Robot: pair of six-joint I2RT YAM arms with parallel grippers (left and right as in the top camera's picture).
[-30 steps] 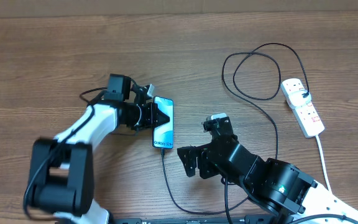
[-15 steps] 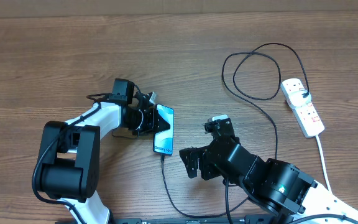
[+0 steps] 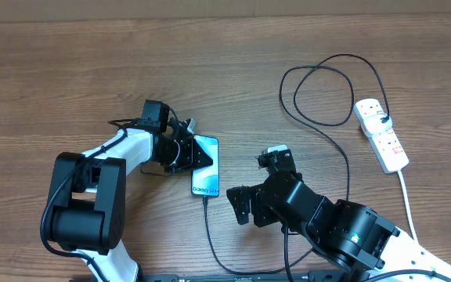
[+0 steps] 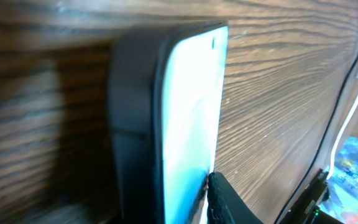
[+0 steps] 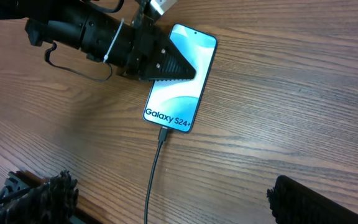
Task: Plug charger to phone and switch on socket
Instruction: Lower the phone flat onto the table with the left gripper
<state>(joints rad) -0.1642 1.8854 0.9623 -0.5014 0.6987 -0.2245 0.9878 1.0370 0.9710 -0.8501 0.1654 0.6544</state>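
The left jaws are just opening over the phone (image 3: 208, 172), lying screen-up mid-desk (image 3: 69, 55) with the charger (image 5: 153, 174) meeting its bottom end, the right jaws hang spread and empty nearby, and the socket (image 3: 383, 135) sits far right.
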